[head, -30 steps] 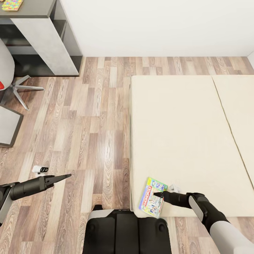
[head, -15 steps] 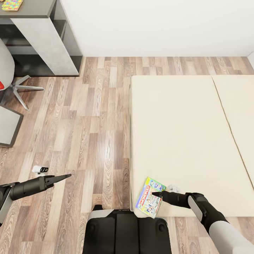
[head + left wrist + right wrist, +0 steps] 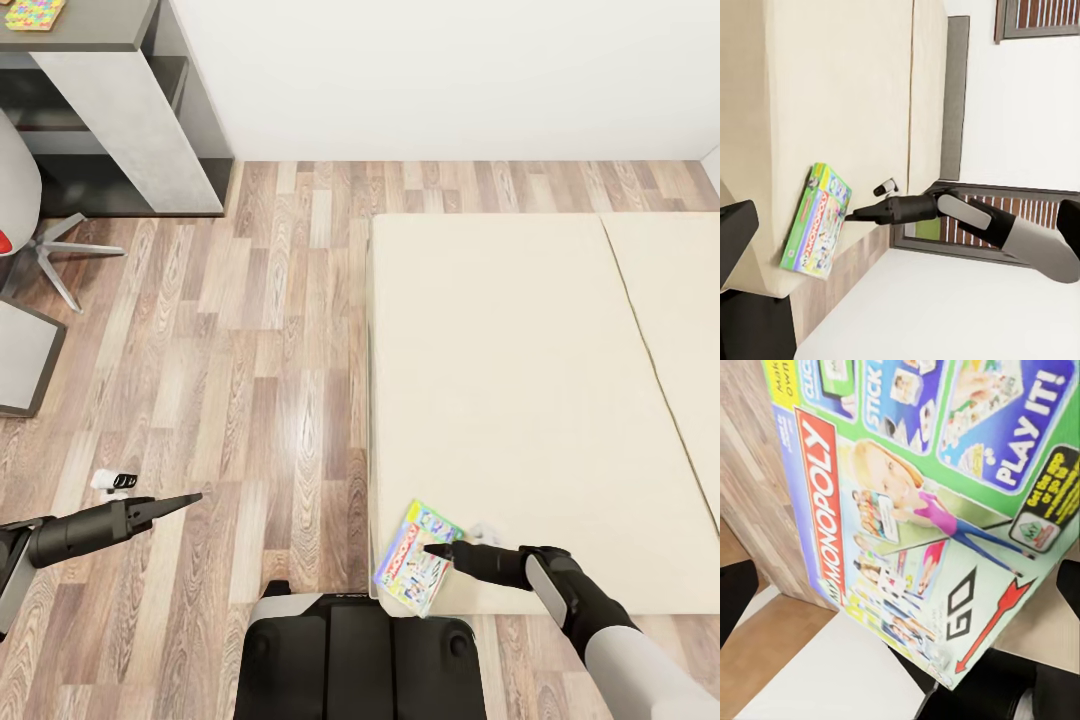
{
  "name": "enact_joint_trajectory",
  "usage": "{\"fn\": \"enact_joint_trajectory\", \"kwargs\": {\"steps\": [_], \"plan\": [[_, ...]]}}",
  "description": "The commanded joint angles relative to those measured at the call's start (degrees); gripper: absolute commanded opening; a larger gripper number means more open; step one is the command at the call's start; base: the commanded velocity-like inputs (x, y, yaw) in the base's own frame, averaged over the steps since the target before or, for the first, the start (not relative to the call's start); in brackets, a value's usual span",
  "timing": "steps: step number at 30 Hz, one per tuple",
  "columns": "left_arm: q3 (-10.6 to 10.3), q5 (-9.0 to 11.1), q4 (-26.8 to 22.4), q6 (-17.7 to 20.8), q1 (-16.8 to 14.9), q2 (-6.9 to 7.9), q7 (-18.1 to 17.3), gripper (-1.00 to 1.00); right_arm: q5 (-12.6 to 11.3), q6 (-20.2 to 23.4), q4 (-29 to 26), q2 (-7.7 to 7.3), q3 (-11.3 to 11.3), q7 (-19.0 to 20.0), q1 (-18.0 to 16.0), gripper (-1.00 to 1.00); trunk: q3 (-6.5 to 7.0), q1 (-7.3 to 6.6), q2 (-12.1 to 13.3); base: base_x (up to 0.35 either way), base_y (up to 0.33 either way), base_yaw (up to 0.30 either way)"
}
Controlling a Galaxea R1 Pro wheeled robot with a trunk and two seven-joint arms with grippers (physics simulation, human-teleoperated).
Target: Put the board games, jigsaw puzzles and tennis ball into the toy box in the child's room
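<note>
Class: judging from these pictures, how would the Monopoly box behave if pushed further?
The board game looks flat and stiff, so it probably slides rather than rolls. It overhangs the bed corner, so it may tip off. The right tool touches it.

A plain white wall (image 3: 450, 80) meets a wood-plank floor (image 3: 270, 330). A chair (image 3: 30, 240) with a grey star base stands at the far left, evenly lit.

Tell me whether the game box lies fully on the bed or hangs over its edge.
Hanging over: the game box sticks out past the bed corner.
</note>
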Motion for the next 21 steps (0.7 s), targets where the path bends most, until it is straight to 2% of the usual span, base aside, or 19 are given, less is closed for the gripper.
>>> {"fn": "enact_joint_trajectory", "kwargs": {"steps": [1, 10, 21], "plan": [[0.0, 0.0, 0.0, 0.6, 0.0, 0.01, -0.2, 1.00, -0.4, 0.4, 0.0, 0.22, 0.1, 0.0, 0.0, 1.00, -0.06, 0.03, -0.1, 0.000, 0.000, 0.000], [0.0, 0.0, 0.0, 0.6, 0.0, 0.01, -0.2, 1.00, -0.1, 0.5, 0.0, 1.30, 0.1, -0.1, -0.1, 1.00, -0.06, 0.03, -0.1, 0.000, 0.000, 0.000], [0.0, 0.0, 0.0, 0.6, 0.0, 0.01, -0.2, 1.00, -0.2, 0.4, 0.0, 1.46, 0.1, -0.1, -0.1, 1.00, -0.06, 0.03, -0.1, 0.000, 0.000, 0.000]]}}
